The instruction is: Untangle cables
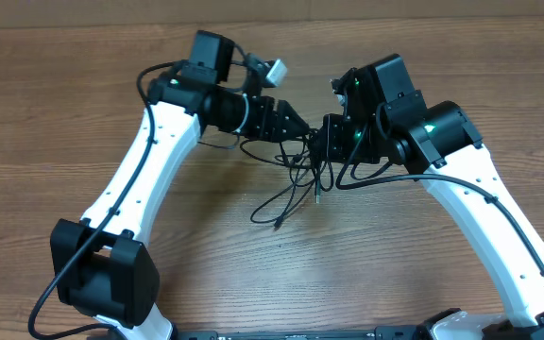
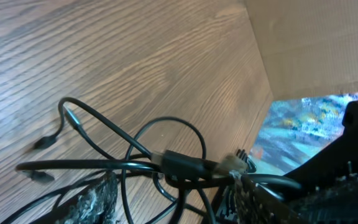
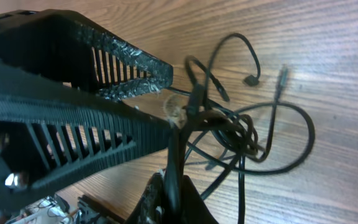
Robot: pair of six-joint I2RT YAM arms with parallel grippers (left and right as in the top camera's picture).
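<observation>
Where the two arms meet over the middle of the wood-grain desk (image 1: 111, 85), the thin black cables (image 1: 296, 184) hang as a loose knot. Several strands trail down toward the near side, and two small plug ends (image 1: 279, 225) hang above the wood below the knot. In the right wrist view the cables (image 3: 241, 124) bunch into a tight tangle just past the fingertips, with wide loops spreading over the desk (image 3: 328, 37) and two short plug tips (image 3: 251, 79) pointing away. The right claw (image 1: 324, 142) is closed. Its two ribbed black fingers (image 3: 117, 130) come together at the tips, and the right claw (image 3: 166, 102) pinches the cables at the edge of the knot. The left claw (image 1: 296, 127) faces it from just beside, nearly tip to tip. From its own camera the left claw (image 2: 173, 202) stands partly open. One textured finger (image 2: 98, 199) is low on the left and the other (image 2: 253, 199) low on the right. Strands and a thicker connector of the cables (image 2: 179, 163) run across the gap between them, but I cannot tell whether they are gripped. Beyond that, a curved strand ends in a plug (image 2: 42, 142) hanging above the desk (image 2: 135, 56), and a plain brown panel (image 2: 316, 43) rises at the desk's far edge. The white left arm (image 1: 149, 170) and white right arm (image 1: 489, 208) reach in from the near corners.
</observation>
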